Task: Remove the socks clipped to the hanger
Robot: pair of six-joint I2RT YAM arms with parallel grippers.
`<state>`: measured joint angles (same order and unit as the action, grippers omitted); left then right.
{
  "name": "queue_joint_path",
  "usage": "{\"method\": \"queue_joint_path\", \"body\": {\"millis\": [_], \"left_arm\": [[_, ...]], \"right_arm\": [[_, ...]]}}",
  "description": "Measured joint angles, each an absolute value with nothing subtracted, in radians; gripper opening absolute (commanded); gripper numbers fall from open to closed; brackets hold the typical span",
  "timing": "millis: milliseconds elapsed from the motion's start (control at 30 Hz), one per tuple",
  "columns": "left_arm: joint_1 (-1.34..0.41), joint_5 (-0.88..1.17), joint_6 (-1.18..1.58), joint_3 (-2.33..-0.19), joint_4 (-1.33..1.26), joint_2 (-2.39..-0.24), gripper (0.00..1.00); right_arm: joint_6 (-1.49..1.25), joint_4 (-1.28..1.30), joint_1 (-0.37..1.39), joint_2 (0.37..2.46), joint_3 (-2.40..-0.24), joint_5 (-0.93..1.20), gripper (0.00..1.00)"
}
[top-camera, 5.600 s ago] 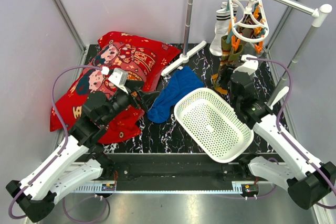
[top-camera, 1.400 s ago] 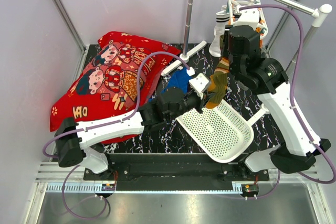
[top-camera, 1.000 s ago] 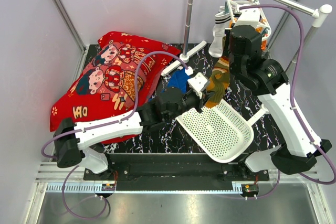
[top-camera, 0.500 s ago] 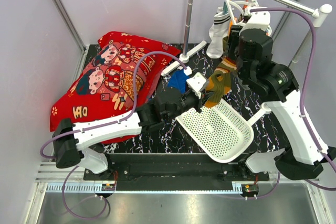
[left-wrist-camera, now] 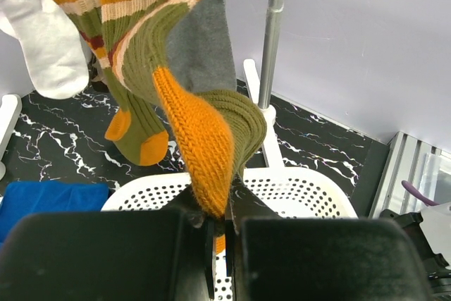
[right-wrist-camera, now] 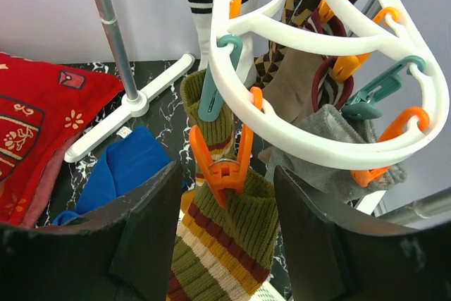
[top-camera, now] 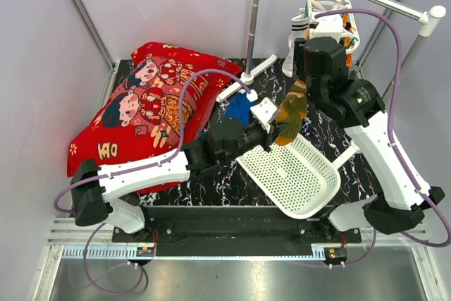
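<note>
A robot lab cell, not a home: plain grey walls (top-camera: 176, 5) and metal frame posts (top-camera: 84, 13) box in a marbled desk (top-camera: 225, 177), two cabled arms (top-camera: 141, 170) bolted to its near rail (top-camera: 232, 229), with a hanger (right-wrist-camera: 324, 151) of socks (right-wrist-camera: 225, 237) staged as props.

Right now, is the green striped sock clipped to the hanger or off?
Clipped: an orange peg on the hanger pinches the sock.
</note>
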<state>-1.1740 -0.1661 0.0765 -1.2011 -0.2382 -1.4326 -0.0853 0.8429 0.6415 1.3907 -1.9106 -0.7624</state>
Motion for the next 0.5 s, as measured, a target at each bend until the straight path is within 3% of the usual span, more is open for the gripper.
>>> {"method": "queue_joint_path", "body": {"millis": [233, 333, 500], "left_arm": [[-1.177, -0.166, 0.076, -1.201, -0.241, -1.433, 0.0], [-1.177, -0.166, 0.076, -1.201, -0.241, -1.433, 0.0], [-1.179, -0.166, 0.076, -1.201, -0.242, -1.433, 0.0]], "right_arm": [[-0.058, 0.829, 0.64, 1.419, -1.921, -0.781, 0.57], [-0.049, 0.814, 0.638, 1.438, -1.927, -0.788, 0.49], [-0.031, 0.793, 0.635, 1.459, -1.932, -0.791, 0.21]]}}
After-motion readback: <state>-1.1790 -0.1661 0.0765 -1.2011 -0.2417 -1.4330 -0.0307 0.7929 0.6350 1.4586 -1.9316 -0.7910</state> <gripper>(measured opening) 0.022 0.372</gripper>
